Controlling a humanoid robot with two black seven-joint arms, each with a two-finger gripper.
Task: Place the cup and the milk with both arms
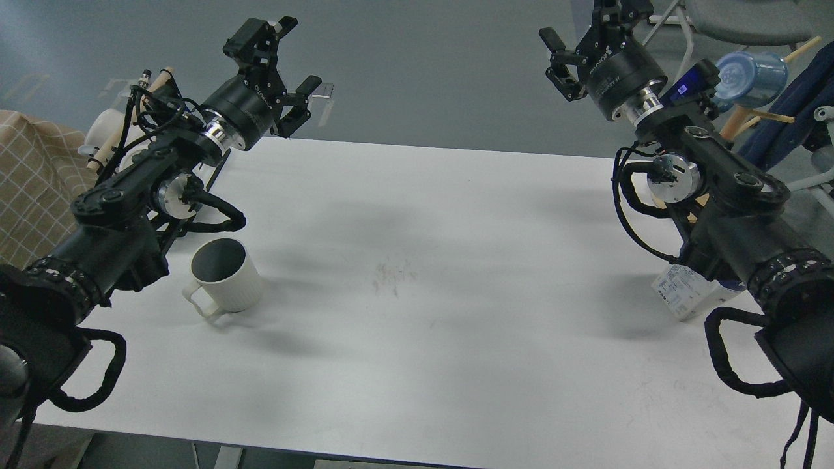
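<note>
The cream ribbed cup [225, 277] stands upright on the white table [430, 260] at the left, its handle pointing to the near left. My left gripper [287, 58] is raised well beyond it, above the table's far edge, open and empty. The milk [689, 293] shows only as a white and blue carton corner under my right forearm, near the table's right edge. High over the far right, my right gripper [576, 45] is open and holds nothing.
A rack with blue cups [749, 77] on wooden pegs stands at the far right. White mugs on another peg rack [111, 130] sit behind my left arm. A checked cloth [32, 176] lies at the left. A chair stands beyond the table.
</note>
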